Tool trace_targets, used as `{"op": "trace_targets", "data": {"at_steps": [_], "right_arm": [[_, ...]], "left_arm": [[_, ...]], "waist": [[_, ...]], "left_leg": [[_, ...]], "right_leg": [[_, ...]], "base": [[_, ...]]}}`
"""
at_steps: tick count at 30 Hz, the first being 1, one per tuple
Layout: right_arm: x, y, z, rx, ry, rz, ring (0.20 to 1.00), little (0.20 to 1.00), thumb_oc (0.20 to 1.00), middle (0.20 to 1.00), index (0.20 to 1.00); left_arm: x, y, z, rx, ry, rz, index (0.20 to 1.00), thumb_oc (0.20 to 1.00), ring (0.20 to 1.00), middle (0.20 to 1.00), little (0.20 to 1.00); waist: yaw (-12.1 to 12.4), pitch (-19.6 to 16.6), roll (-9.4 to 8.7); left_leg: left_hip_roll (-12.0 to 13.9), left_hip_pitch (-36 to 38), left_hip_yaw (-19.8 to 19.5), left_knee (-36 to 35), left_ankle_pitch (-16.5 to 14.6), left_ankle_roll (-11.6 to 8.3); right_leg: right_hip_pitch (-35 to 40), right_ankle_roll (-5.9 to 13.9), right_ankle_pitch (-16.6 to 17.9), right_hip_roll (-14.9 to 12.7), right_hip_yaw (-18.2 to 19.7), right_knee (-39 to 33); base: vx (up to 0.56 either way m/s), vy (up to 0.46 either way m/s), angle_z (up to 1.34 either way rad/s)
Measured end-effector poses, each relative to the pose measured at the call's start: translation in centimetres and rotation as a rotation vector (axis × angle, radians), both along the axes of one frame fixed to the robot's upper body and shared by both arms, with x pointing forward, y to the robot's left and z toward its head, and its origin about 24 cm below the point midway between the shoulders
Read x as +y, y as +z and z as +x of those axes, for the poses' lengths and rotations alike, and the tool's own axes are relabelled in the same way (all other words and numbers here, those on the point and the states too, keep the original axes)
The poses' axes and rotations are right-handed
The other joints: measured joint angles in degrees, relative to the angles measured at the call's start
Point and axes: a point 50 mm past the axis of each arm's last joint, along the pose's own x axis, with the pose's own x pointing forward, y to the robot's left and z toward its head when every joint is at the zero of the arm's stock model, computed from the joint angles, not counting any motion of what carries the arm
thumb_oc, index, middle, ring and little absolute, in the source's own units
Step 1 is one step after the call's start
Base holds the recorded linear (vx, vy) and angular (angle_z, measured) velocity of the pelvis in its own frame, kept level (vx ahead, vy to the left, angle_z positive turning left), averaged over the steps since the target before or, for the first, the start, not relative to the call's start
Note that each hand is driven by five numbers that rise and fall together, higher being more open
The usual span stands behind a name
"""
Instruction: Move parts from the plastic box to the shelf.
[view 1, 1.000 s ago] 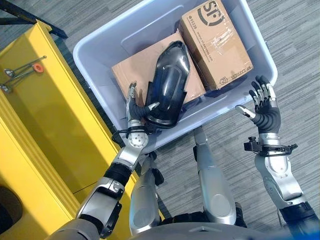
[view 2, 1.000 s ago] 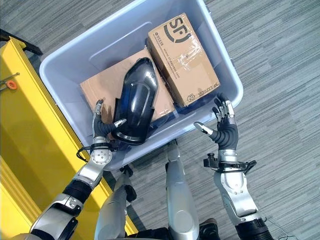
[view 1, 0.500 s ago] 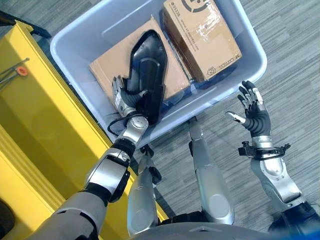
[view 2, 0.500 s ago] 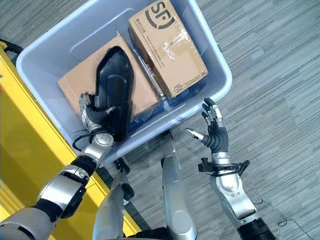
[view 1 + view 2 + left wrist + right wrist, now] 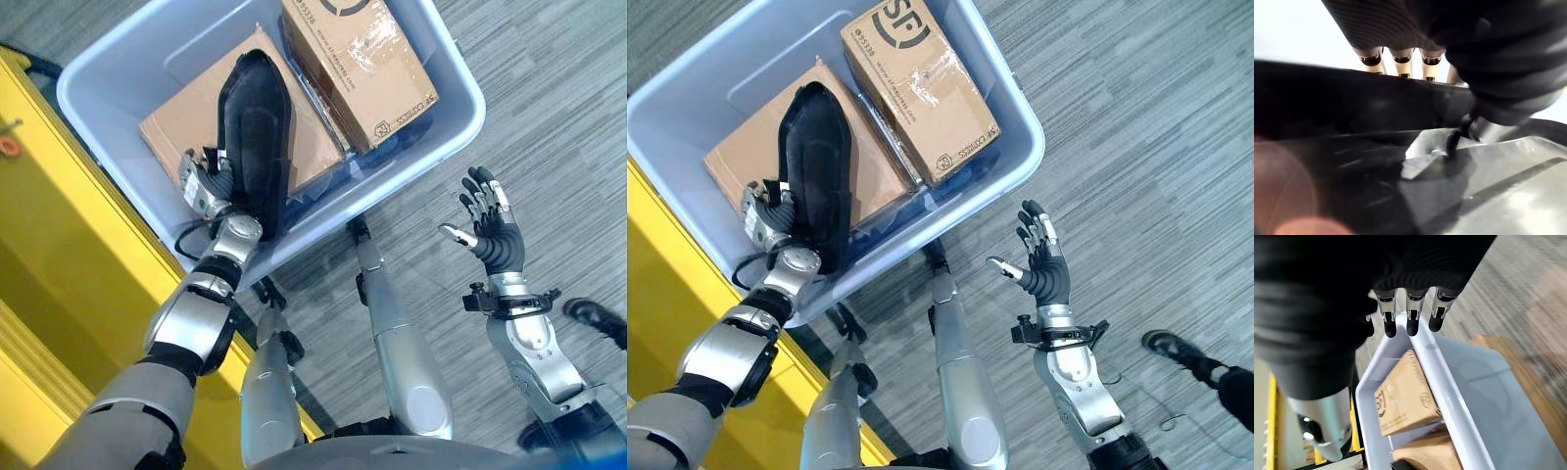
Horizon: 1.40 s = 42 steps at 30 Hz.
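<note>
Part [image 5: 257, 127], black, lies on a carton in the box [image 5: 460, 78], left hand [image 5: 201, 184] curled round it for lifting; right hand [image 5: 487, 227] spread, empty.

Both eye views look steeply down, sharing the box [image 5: 460, 117]. Wrist views sit very close along each hand.

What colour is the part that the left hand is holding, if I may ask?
Glossy black part; left eye view shows it best.
</note>
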Motion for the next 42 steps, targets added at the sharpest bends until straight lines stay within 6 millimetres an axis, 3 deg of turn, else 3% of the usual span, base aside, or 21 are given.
{"op": "trace_targets", "data": {"at_steps": [3, 6, 13, 21, 26, 31, 34, 42], "right_arm": [[0.0, -0.3, -0.2, 0.014, 0.0, -0.003, 1.0, 1.0, 1.0, 1.0, 1.0], [-0.1, -0.4, -0.2, 0.018, -0.001, -0.003, 1.0, 1.0, 1.0, 1.0, 1.0], [0.1, 0.1, 0.1, -0.003, 0.003, -0.002, 1.0, 1.0, 1.0, 1.0, 1.0], [0.2, 0.9, 0.6, -0.041, -0.001, 0.002, 1.0, 1.0, 1.0, 1.0, 1.0], [-0.1, 1.2, 0.8, -0.05, -0.013, 0.001, 1.0, 1.0, 1.0, 1.0, 1.0], [-1.3, 1.2, 0.7, -0.045, -0.054, -0.014, 1.0, 1.0, 1.0, 1.0, 1.0], [-1.8, 0.9, 0.5, -0.019, -0.064, -0.027, 1.0, 1.0, 1.0, 1.0, 1.0], [-1.9, -0.2, 0.5, 0.042, -0.038, -0.049, 1.0, 1.0, 1.0, 1.0, 1.0]], "left_arm": [[-0.1, -0.6, -0.2, 0.022, -0.012, -0.005, 0.2, 0.2, 0.2, 0.2, 0.2], [-1.6, -1.3, 0.0, 0.044, -0.054, -0.03, 0.2, 0.2, 0.2, 0.2, 0.2], [-3.1, -2.3, -0.3, 0.057, -0.115, -0.071, 0.2, 0.2, 0.2, 0.2, 0.2], [-5.9, -2.8, -0.3, 0.064, -0.299, -0.145, 0.2, 0.2, 0.2, 0.2, 0.2], [-7.0, -1.4, -1.0, -0.046, -0.395, -0.181, 0.2, 0.2, 0.2, 0.2, 0.2], [-6.4, -0.2, -2.5, -0.165, -0.46, -0.212, 0.2, 0.2, 0.2, 0.2, 0.2], [-6.3, -0.8, -3.9, -0.164, -0.509, -0.207, 0.2, 0.2, 0.2, 0.2, 0.2], [-5.8, -3.4, -5.4, -0.059, -0.544, -0.219, 0.2, 0.2, 0.2, 0.2, 0.2]], "waist": [[-0.3, 0.0, 0.1], [-0.5, 0.0, 0.2], [0.5, 0.1, 1.03], [0.9, 0.1, 1.29], [1.6, -0.3, 2.23], [2.8, -2.4, 5.17], [3.2, -3.5, 6.01], [4.0, -7.4, 6.21]], "left_leg": [[-0.6, 3.0, 0.4, -2.9, 0.8, 0.25], [-1.1, 5.7, 0.1, -4.9, 1.1, 0.64], [-1.2, 8.7, -1.0, -5.0, 1.4, 0.42], [-1.9, 11.6, -2.8, -5.0, 1.3, 0.5], [-1.8, 13.5, -3.1, -5.0, 1.3, 0.96], [-0.9, 14.6, -4.5, -5.3, 1.3, 1.07], [-0.9, 16.4, -6.0, -5.0, 1.3, 1.07], [-1.0, 17.5, -7.2, -5.3, 1.0, 1.3]], "right_leg": [[2.3, 0.33, 0.7, -0.3, -0.1, -1.6], [4.4, 0.24, 0.8, -0.3, -0.2, -1.9], [8.2, -3.42, 4.2, -0.6, -1.6, -2.4], [13.1, -2.71, 3.7, -2.1, -3.3, -3.9], [15.1, -2.79, 4.3, -2.3, -3.4, -4.2], [17.9, -3.1, 4.7, -2.2, -4.9, -5.7], [21.8, -3.31, 4.9, -2.7, -6.6, -7.5], [24.9, -2.92, 5.3, -3.5, -8.1, -9.8]], "base": [[0.0, -0.002, -0.08], [0.0, -0.006, 0.05], [0.0, 0.001, 0.07], [0.01, -0.003, 0.14], [0.0, -0.006, 0.0], [0.03, 0.007, 0.12], [0.03, 0.001, 0.28], [0.01, 0.009, 0.11]]}}
